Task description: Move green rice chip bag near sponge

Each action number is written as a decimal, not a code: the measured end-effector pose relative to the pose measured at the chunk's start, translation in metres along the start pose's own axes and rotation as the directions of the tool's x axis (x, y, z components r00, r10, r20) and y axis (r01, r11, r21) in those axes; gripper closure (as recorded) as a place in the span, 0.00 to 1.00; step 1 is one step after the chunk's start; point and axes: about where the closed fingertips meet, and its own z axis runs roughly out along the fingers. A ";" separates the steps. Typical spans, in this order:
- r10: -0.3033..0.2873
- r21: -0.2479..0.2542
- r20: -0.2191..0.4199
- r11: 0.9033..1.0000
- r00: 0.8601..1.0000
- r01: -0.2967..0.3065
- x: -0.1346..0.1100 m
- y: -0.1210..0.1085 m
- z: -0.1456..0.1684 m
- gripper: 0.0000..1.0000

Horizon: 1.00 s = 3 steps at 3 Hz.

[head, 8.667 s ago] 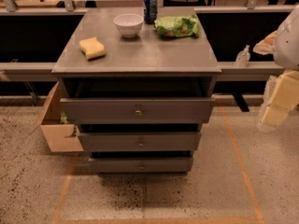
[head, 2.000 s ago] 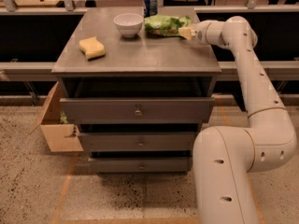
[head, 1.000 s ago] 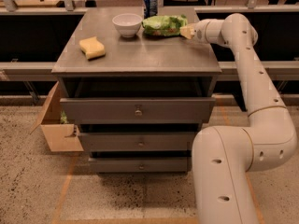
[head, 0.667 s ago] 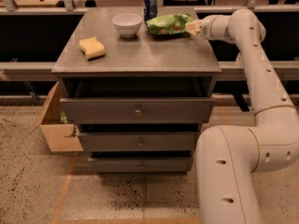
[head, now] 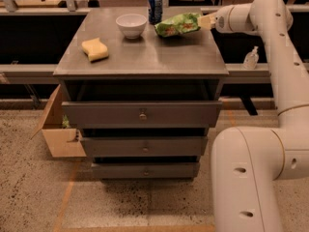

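The green rice chip bag (head: 176,25) lies at the back right of the grey drawer cabinet's top (head: 145,57), tilted, with its right end raised. My gripper (head: 204,21) reaches in from the right and is shut on that right end. The pale yellow sponge (head: 95,49) lies on the left side of the top, well away from the bag and the gripper.
A white bowl (head: 131,24) and a blue can (head: 154,7) stand at the back of the top, just left of the bag. An open cardboard box (head: 60,129) sits on the floor left of the cabinet. A small bottle (head: 249,59) stands on the right ledge.
The gripper has closed in on the bag's right end and lifted it a little up and to the right. Sponge, bowl and can have not moved.
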 end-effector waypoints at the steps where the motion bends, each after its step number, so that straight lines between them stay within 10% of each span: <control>1: 0.013 -0.070 -0.045 0.997 0.999 -0.017 -0.010 0.025 -0.021 1.00; 3: -0.017 -0.119 -0.083 0.993 0.996 0.007 -0.005 0.044 -0.020 1.00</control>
